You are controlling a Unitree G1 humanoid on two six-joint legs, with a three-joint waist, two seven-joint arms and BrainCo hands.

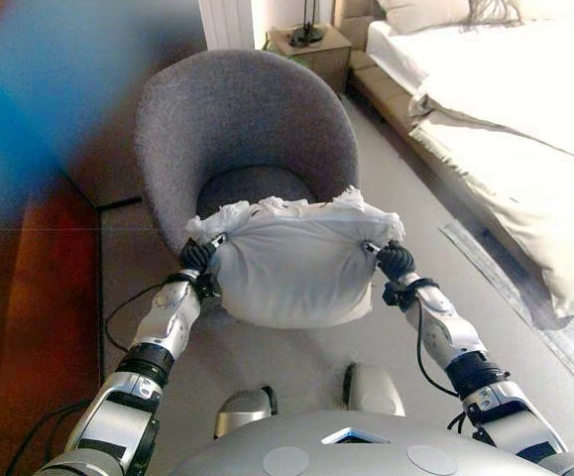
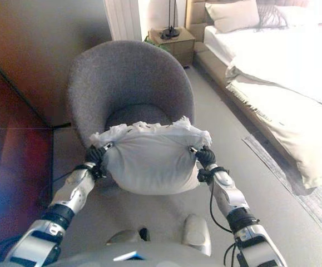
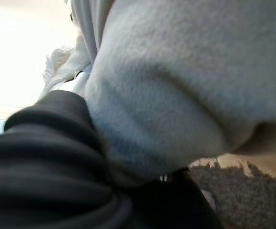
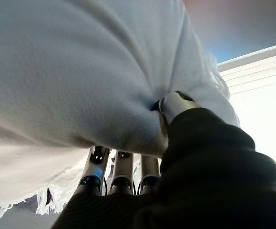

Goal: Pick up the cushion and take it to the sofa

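What we cannot see well

The cushion (image 1: 291,273) covers the front of the grey chair (image 1: 242,129) seat, and we cannot see most fingers of the left hand (image 1: 199,256) and right hand (image 1: 394,260) sunk in its cloth. The bed (image 1: 505,119) is cut by the right edge. A blue blur (image 1: 58,89) hides the upper left corner of the left eye view.

A grey tub chair (image 1: 242,129) stands on pale floor (image 1: 405,193) — bed (image 1: 495,89) and wooden nightstand (image 1: 311,50) beyond, brightly lit.
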